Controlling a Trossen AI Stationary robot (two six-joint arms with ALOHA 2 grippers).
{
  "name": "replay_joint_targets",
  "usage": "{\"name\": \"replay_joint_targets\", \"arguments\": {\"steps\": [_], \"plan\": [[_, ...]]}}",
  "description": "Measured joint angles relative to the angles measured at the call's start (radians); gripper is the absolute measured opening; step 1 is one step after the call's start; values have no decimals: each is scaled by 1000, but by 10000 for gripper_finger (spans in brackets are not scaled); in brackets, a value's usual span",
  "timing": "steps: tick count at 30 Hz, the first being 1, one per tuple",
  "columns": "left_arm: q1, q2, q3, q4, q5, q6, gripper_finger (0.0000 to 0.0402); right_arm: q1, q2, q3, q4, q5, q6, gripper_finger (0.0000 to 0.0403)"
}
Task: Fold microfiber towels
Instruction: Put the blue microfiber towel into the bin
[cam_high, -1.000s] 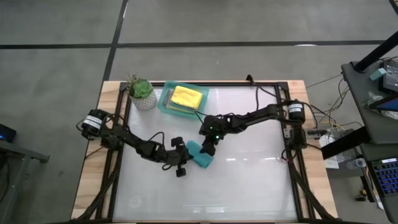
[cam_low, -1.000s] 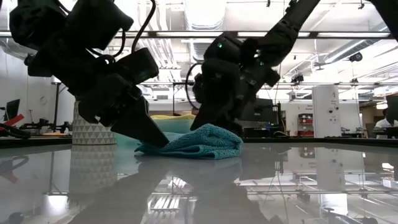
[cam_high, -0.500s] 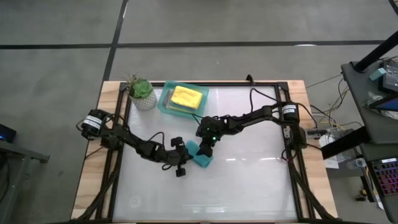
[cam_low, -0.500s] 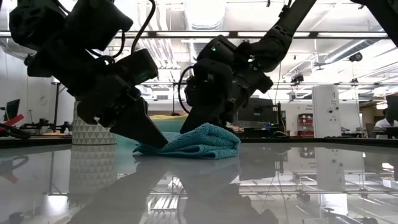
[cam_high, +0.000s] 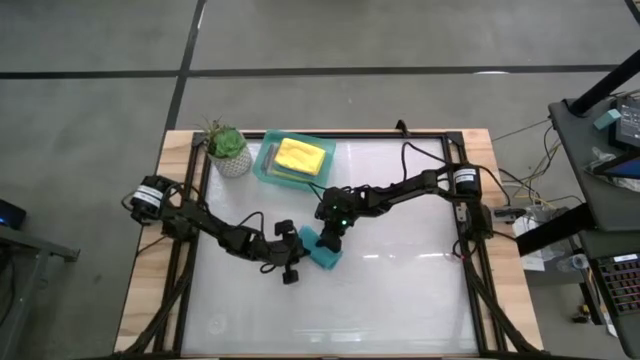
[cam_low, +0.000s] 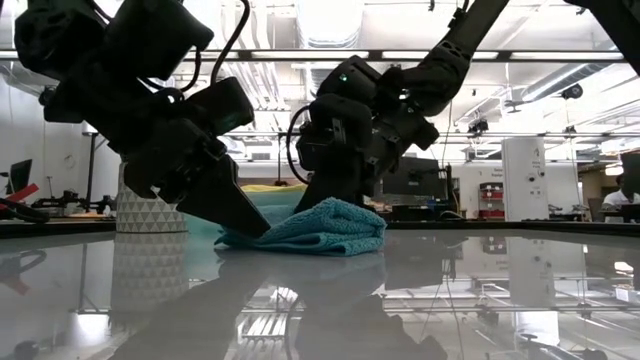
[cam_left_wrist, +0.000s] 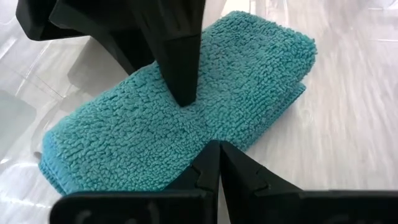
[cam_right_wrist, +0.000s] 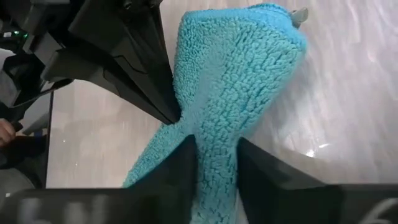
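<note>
Jaws of the left gripper (cam_left_wrist: 214, 163) are pressed together, their tips resting on the near edge of a folded teal towel (cam_left_wrist: 186, 118) that lies on the glossy white worktop (cam_high: 400, 290) near its middle. From the opposite side, the right gripper (cam_right_wrist: 214, 155) bears down on the same towel with its jaws slightly apart and a ridge of teal pile between them; in the left wrist view one of its fingers (cam_left_wrist: 180, 56) presses into the top of the cloth. In the low view the towel (cam_low: 315, 228) sits as a rounded bundle between the two dark grippers, the left (cam_low: 225, 205) at its one end, the right (cam_low: 340, 190) over its other. At the worktop's far left stand a mint-green tray (cam_high: 262, 166) holding a yellow towel (cam_high: 300, 155) and, beside it, a small potted plant (cam_high: 228, 150).
</note>
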Motion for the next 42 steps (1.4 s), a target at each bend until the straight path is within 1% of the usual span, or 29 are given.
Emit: {"name": "replay_joint_targets", "arguments": {"steps": [3,5,9,14,18,21,25,28,32,35,42], "plan": [[0,-6,0,-1,0,0,0,0,0,0,0,-3,-1,42],[0,-17,0,-10,1,2,0,0,-2,0,-1,-5,-1,20],[0,-98,3,-148,2,5,0,-2,-24,-2,-18,-12,-7,20],[0,-260,2,-326,-21,35,0,-14,-93,-3,-37,-24,-17,20],[-1,-397,0,-383,-90,136,0,-53,-144,-2,-56,-26,-28,16],[0,-491,0,-384,-133,238,0,-96,-178,27,-124,-59,-40,15],[1,-604,0,-383,-196,360,0,-156,-203,116,-252,-70,-115,14],[2,-674,0,-379,-253,426,0,-197,-202,213,-377,-67,-187,14],[4,-746,0,-382,-307,505,0,-252,-184,362,-497,-72,-297,14],[12,-781,0,-381,-311,556,0,-296,-151,470,-550,-76,-356,13],[68,-821,-1,-393,-313,657,0,-386,-19,722,-641,-192,-476,13]]}}
